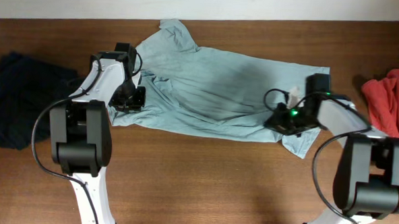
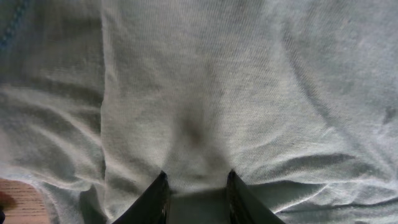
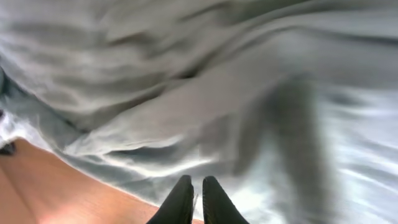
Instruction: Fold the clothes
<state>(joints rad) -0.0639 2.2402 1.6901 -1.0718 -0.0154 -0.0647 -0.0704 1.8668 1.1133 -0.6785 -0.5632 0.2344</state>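
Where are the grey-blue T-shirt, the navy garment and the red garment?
pale grey-blue T-shirt (image 1: 220, 93): overhead view, middle of its spread body.
navy garment (image 1: 18, 97): overhead view, centre of the dark heap.
red garment (image 1: 392, 100): overhead view, middle of the bunched cloth.

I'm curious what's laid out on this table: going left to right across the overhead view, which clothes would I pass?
You'd pass the dark navy garment → pale grey-blue T-shirt → red garment.
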